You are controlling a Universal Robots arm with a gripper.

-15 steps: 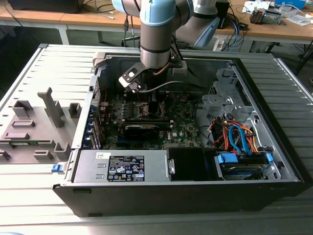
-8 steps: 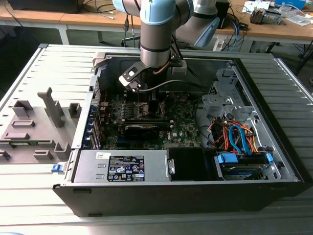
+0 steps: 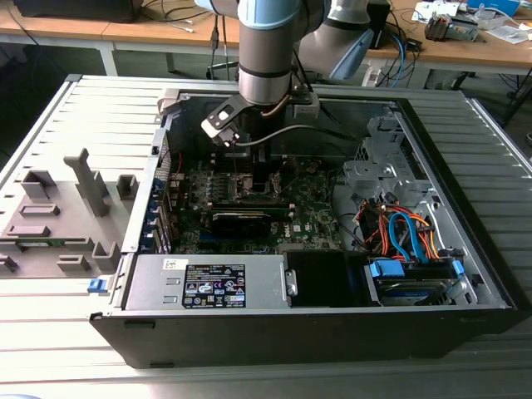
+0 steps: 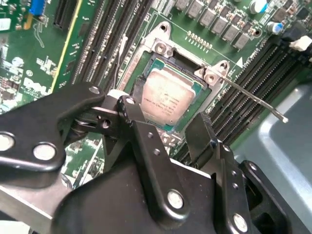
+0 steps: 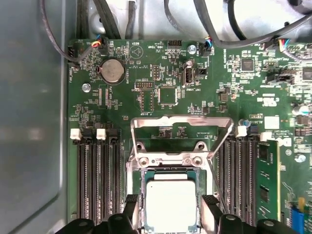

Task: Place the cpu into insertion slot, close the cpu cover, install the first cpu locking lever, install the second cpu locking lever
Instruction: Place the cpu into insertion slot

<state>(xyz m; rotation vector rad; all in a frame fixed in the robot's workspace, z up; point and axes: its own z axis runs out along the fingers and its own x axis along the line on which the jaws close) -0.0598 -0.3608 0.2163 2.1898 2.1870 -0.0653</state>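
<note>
The cpu [image 5: 170,207] [image 4: 165,100], a silvery-tan square chip, lies flat inside the insertion slot [image 5: 169,172] on the green motherboard [image 3: 312,216]. My gripper [image 5: 170,201] [image 4: 168,116] [image 3: 252,166] hovers just over it, open. Its black fingers [image 5: 130,204] stand one on each side of the chip, a little wider than it. The cpu cover [image 5: 180,121], a thin silvery frame, is swung up and back from the slot on its hinge. A thin wire locking lever [image 4: 253,100] sticks out free from one corner of the slot.
Black memory slots [image 5: 97,180] flank the socket on both sides. In the exterior view, the open case holds a power supply [image 3: 208,283] in front, a long black card [image 3: 241,220], and a drive cage with orange and blue cables [image 3: 399,233]. Grey fixtures [image 3: 83,191] stand outside, at the exterior view's left.
</note>
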